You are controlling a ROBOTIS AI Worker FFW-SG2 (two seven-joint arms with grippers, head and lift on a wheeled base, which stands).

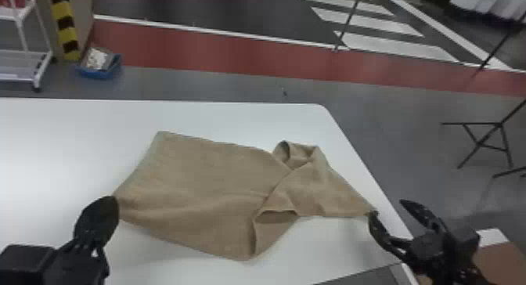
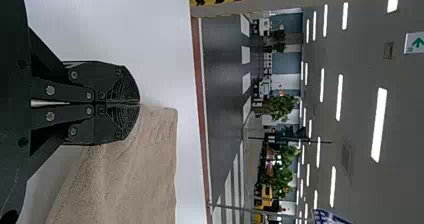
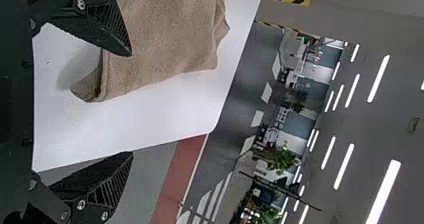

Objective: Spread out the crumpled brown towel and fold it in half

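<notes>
The left gripper's jaws seem to hide a towel corner; the head view crops the table.

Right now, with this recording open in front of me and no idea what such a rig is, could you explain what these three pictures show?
The machine is a two-armed robot. The head view looks forward and down from its head, so its left arm is on the left. The other two come from cameras on its wrists and are turned sideways, so upright things lie on their side.

On the white table lies a brown towel, smoother on the left, folded over and rumpled on the right. The left gripper is shut at the towel's left corner and appears to pinch it. The right gripper is open, one finger by the towel's right corner, holding nothing.
</notes>
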